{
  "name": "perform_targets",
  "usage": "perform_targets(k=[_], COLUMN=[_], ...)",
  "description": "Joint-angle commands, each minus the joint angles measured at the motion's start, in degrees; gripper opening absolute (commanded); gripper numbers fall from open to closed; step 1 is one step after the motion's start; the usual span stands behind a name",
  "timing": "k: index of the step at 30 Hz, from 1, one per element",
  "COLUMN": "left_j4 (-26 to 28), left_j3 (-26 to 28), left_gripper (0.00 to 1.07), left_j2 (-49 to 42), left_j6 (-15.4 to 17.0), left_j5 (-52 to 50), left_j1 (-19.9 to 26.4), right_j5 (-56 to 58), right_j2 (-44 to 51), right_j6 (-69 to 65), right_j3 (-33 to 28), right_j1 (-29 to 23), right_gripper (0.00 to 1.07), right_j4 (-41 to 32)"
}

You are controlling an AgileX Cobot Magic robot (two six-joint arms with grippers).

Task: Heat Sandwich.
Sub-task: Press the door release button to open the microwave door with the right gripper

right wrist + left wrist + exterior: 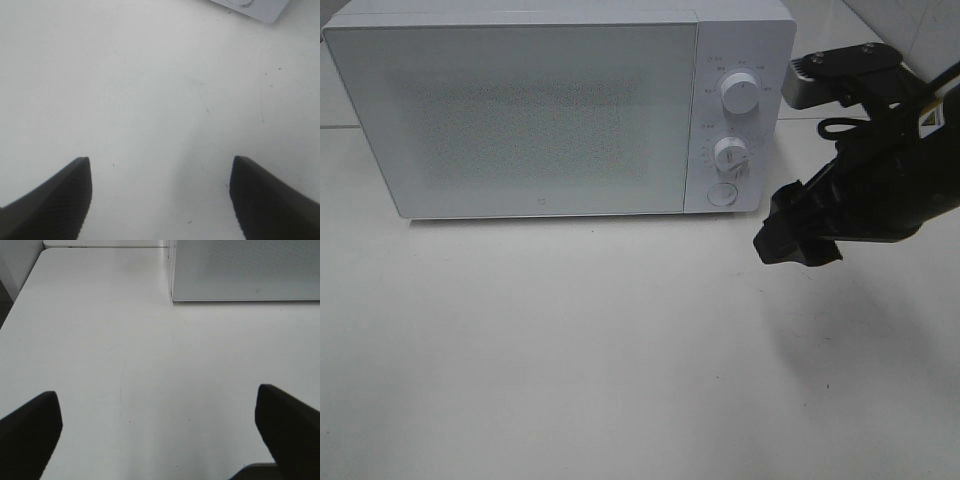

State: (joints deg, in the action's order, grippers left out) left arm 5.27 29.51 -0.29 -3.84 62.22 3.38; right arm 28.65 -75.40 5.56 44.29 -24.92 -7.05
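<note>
The sandwich is out of view in every frame. A white microwave (520, 110) stands at the back of the table with its door shut; its front also shows in the left wrist view (245, 270). My right gripper (790, 245) hovers just right of the microwave's control panel, level with its round button (721, 194). It is open with only bare table between its fingers (160, 160). My left gripper (157, 390) does not show in the high view. Its wrist view has the two dark fingers wide apart over the table, open and empty, in front of the microwave's left end.
Two white knobs (740, 93) (730, 153) sit above the button on the panel. The white table (620, 350) spreads out in front of the microwave. Its left edge (15, 305) shows in the left wrist view. A microwave corner (255, 6) appears in the right wrist view.
</note>
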Motion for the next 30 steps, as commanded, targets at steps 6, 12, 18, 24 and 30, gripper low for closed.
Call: perform_targets(k=[6,12,18,24,30], left_j4=[0.3,0.3,0.3,0.3,0.3], left_j3=[0.1,0.1,0.1,0.1,0.1], left_gripper=[0.98,0.98,0.98,0.98,0.98], left_j2=[-1.3,-1.3,-1.3,-1.3,-1.3], left_j6=[0.1,0.1,0.1,0.1,0.1], left_j5=[-0.6,-0.6,-0.6,-0.6,-0.6], left_j1=[-0.3,-0.3,-0.3,-0.3,-0.3], right_j5=[8.8,14.0,20.2,24.6,26.4], right_j2=[10.1,16.3,21.0,27.7,35.2], right_j6=[-0.6,-0.6,-1.9,-4.5,-5.6], right_j3=[0.4,0.4,0.0,0.0,-0.1], right_j1=[0.1,0.1,0.1,0.1,0.2], right_gripper=[0.71,0.71,0.71,0.71,0.71], right_j4=[0.9,1.6,3.3,3.9,6.0])
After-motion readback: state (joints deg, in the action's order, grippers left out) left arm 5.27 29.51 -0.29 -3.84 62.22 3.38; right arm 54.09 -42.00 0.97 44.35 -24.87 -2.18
